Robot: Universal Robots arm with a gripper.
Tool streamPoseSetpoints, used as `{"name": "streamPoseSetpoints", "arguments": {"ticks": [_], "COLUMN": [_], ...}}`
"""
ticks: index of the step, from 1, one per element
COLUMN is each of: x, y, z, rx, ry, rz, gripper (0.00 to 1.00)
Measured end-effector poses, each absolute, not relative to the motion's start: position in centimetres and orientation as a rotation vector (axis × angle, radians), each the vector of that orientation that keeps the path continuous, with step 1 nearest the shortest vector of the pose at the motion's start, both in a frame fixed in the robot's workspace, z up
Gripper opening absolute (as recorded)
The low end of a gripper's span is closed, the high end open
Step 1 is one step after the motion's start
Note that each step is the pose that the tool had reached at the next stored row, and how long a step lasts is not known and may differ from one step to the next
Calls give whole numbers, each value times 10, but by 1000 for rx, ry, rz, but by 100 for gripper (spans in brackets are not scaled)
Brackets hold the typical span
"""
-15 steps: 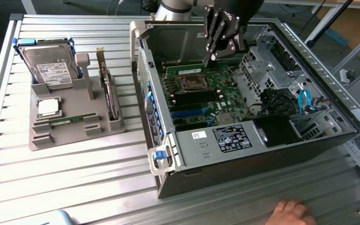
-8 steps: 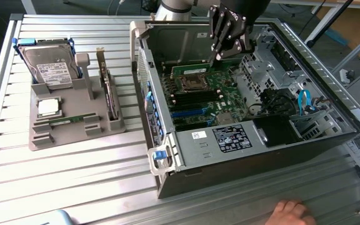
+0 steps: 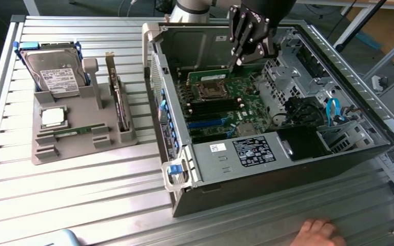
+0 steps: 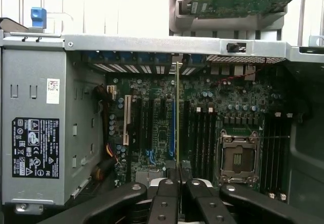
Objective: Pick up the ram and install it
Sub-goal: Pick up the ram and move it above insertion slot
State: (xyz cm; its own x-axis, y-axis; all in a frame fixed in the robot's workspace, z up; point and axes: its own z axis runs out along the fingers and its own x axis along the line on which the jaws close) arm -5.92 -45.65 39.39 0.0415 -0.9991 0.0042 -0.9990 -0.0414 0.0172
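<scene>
My gripper point(image 3: 237, 64) hangs inside the open computer case point(image 3: 183, 169), shut on the ram point(image 3: 214, 76), a thin green stick held lengthwise above the motherboard point(image 3: 235, 110). In the wrist view the ram point(image 4: 177, 113) appears edge-on as a narrow strip reaching out from between the black fingers point(image 4: 164, 196). It hovers over the board beside the processor socket point(image 3: 209, 91) point(image 4: 238, 158). The black memory slots point(image 3: 214, 108) point(image 4: 200, 133) lie just below it, and the ram is clear of them.
On the exterior view's left, a grey fixture point(image 3: 80, 146) carries a hard drive point(image 3: 53, 72), a square silver chip point(image 3: 53, 117) and an upright dark card point(image 3: 119, 100). The case walls and the drive cage point(image 3: 307, 118) hem the gripper in. A person's hand point(image 3: 320, 233) rests at the table's near edge.
</scene>
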Motion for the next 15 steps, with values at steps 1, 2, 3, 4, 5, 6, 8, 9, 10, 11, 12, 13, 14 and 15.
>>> {"name": "streamPoseSetpoints", "arguments": {"ticks": [1, 2, 3, 4, 5, 6, 8, 9, 10, 11, 12, 13, 14, 15], "x": [-59, -59, -59, -59, -59, -59, -59, -59, -59, -58, -58, -57, -57, -57], "y": [-457, -456, -456, -456, -456, -456, -456, -457, -457, -457, -457, -457, -456, -456], "z": [394, 394, 394, 394, 394, 394, 394, 394, 394, 394, 394, 394, 394, 394], "rx": [2259, 2262, 2263, 2263, 2263, 2263, 2263, 2263, 2262, 2260, 2256, 2252, 2248, 2247], "ry": [-2167, -2169, -2171, -2171, -2171, -2171, -2172, -2172, -2173, -2175, -2179, -2184, -2188, -2188], "rz": [-18, -22, -24, -25, -25, -25, -25, -25, -25, -25, -25, -25, -25, -25], "gripper": [12, 12, 12, 12, 12, 12, 12, 12, 12, 12, 12, 12, 12, 12]}}
